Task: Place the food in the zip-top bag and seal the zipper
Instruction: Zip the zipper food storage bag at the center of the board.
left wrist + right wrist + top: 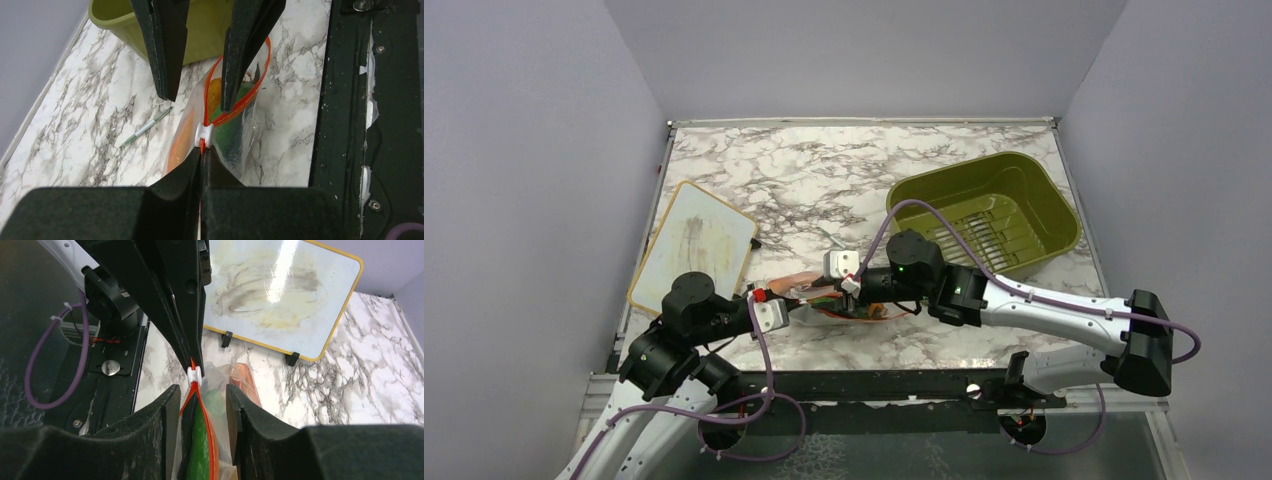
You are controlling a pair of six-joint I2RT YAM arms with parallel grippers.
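Note:
The clear zip-top bag (829,303) lies near the table's front edge between both grippers. In the left wrist view my left gripper (203,150) is shut on the red-orange zipper strip just behind the white slider (204,135). My right gripper (202,396) is open, with its fingers (167,412) on either side of the bag's mouth, just past the slider (194,374). Beyond the slider the two strips (255,85) stand apart. Inside the bag I see a green piece (202,440), an orange round piece (215,95) and an orange crescent (179,142). The other food is hidden.
An olive-green tub (1044,200) stands at the back right. A tan-rimmed white board (694,245) lies at the left. A thin pen (147,127) lies on the marble behind the bag. The black table rail (350,125) runs close along the bag's near side.

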